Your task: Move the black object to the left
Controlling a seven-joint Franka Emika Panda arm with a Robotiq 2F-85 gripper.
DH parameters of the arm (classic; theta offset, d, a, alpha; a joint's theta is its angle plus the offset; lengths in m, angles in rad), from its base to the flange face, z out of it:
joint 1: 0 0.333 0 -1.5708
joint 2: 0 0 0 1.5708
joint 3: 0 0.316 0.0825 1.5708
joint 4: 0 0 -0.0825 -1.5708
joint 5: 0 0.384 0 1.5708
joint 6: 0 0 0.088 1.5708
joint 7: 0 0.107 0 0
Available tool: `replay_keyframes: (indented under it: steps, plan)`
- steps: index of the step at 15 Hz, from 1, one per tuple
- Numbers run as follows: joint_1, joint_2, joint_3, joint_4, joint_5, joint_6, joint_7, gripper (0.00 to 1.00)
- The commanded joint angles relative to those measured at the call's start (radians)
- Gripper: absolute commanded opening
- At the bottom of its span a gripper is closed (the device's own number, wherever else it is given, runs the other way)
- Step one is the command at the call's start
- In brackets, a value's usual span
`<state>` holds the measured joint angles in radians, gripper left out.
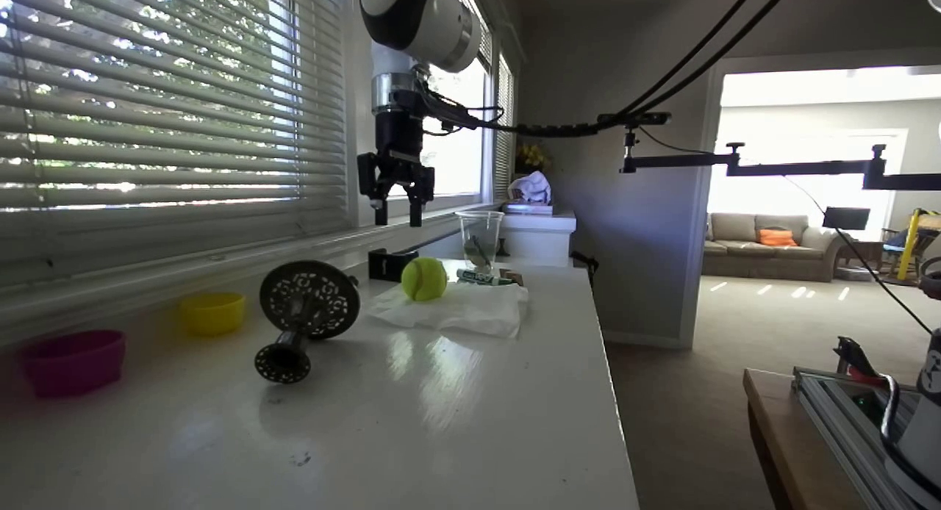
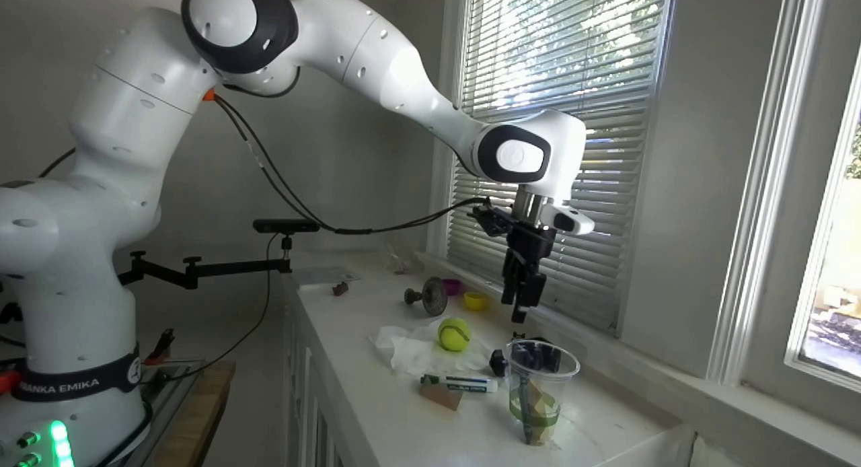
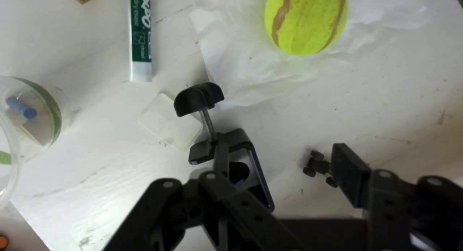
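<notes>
The black object (image 3: 238,135) is a matte black clamp-like block with a screw and knob, lying on the white counter. In an exterior view it sits against the window-side wall behind the tennis ball (image 1: 385,264). In an exterior view its knob (image 2: 498,363) shows beside the clear cup, and its body is partly seen through the cup. My gripper (image 3: 280,153) is open and empty, pointing down above the counter in both exterior views (image 1: 398,220) (image 2: 519,312). In the wrist view its left finger overlaps the black object, whose lower part is hidden by the finger.
A tennis ball (image 3: 305,21) rests on white paper (image 3: 246,73). A marker (image 3: 141,37) and clear cup (image 2: 538,393) stand near. A tiny wheeled black item (image 3: 318,166) lies by the right finger. A dark mesh disc (image 1: 309,300), yellow bowl (image 1: 213,314) and purple bowl (image 1: 73,363) are farther along.
</notes>
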<state>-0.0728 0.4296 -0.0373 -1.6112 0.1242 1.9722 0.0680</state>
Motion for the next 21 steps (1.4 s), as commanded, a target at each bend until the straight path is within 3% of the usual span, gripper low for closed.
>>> replay_keyframes:
  steps: [1,6,12,16,21]
  plan:
    - [-0.03,0.036,0.013,0.049,0.016,-0.011,-0.126,0.74]
    - [-0.051,0.012,0.005,-0.015,0.008,0.005,-0.199,0.83]
    - [-0.076,-0.061,-0.004,-0.159,0.011,0.04,-0.232,0.8]
    - [-0.082,-0.119,-0.005,-0.254,0.019,0.06,-0.248,0.85]
    - [-0.07,-0.166,-0.003,-0.316,0.029,0.084,-0.236,0.83]
